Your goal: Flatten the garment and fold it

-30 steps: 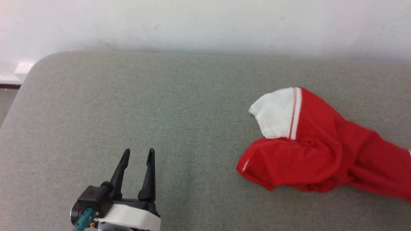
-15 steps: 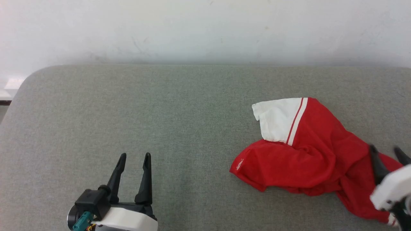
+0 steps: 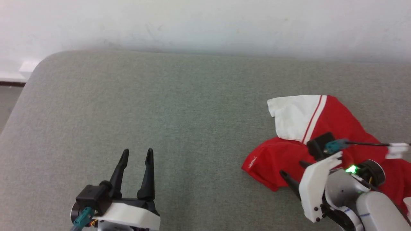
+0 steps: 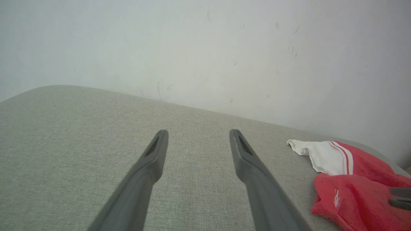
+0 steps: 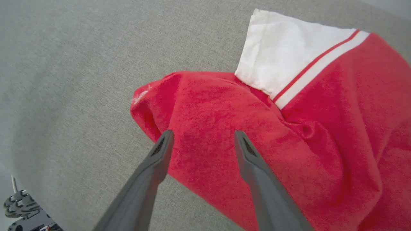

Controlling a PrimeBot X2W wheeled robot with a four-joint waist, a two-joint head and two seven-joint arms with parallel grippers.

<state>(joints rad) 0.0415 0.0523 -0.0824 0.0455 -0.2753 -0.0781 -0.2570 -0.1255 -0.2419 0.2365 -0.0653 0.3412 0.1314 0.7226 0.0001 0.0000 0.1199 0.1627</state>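
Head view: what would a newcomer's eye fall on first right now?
The crumpled red jersey T-shirt with one white short sleeve, bunched at the right of the grey fabric-covered surface, stands out first. The right claw hangs open just over its red cloth. The left claw, also open, sits over bare grey fabric at lower left.

Two are showing: left gripper [image 3: 137,150] and right gripper [image 5: 203,134]. One garment [image 3: 269,162] is lying under the right one, on one grey padded surface [image 3: 179,106].
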